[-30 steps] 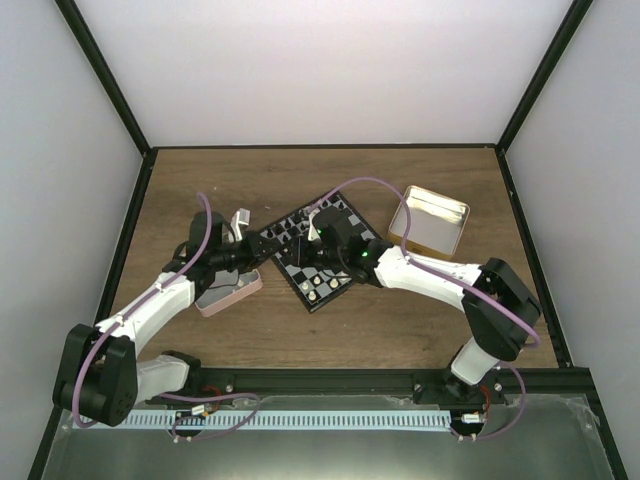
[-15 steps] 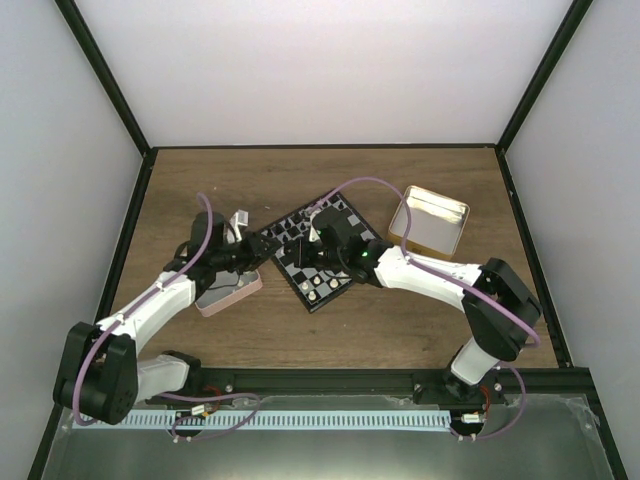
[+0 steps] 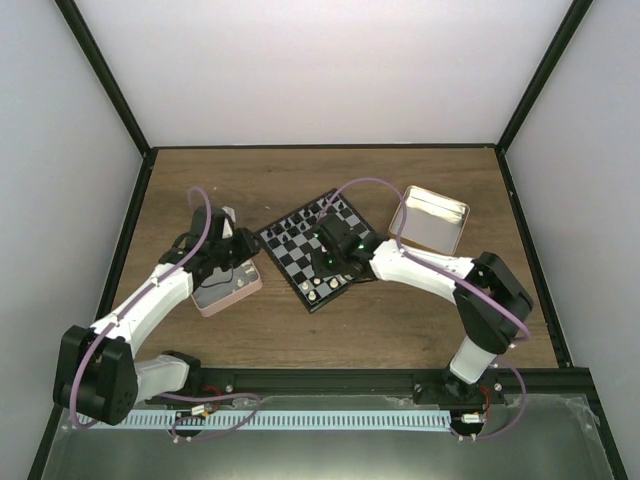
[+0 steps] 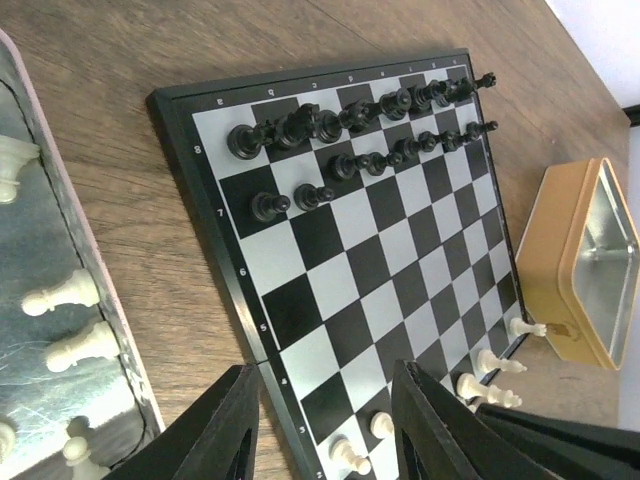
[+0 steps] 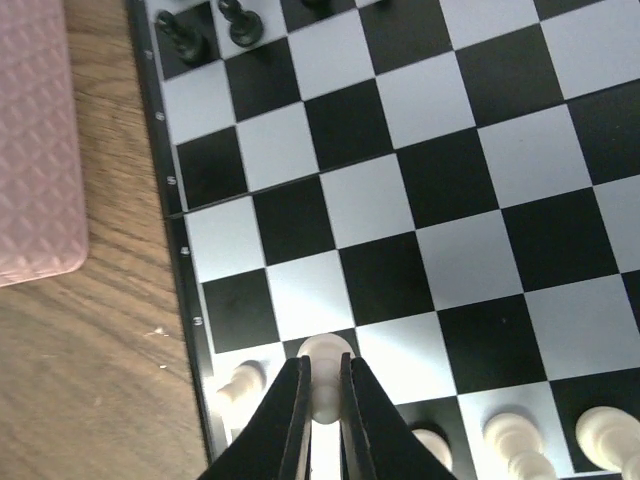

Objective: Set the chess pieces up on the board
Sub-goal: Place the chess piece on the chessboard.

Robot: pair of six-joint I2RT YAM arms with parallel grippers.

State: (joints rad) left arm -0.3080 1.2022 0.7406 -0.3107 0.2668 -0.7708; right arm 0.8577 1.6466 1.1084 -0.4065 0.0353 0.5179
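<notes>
The board (image 3: 300, 245) lies tilted at the table's middle, with black pieces (image 4: 340, 120) filling its far two rows. In the right wrist view my right gripper (image 5: 322, 378) is shut on a cream-white pawn (image 5: 326, 352) over a dark square in the second row, near the board's (image 5: 400, 200) edge. I cannot tell whether the pawn touches the square. More white pieces (image 5: 515, 440) stand beside it. My left gripper (image 4: 325, 430) is open and holds nothing, its fingers astride the board's (image 4: 330, 250) near edge. From above it hangs (image 3: 240, 258) between the pink tin and the board.
A pink tin (image 3: 228, 290) at the board's left holds several loose white pieces (image 4: 70, 345). A gold tin (image 3: 430, 222) sits at the board's right, close to its corner (image 4: 590, 260). Dark frame rails border the wooden table.
My left gripper has opened and drawn back from the board toward the pink tin. My right gripper has shut on a white pawn and shifted slightly right and toward the front.
</notes>
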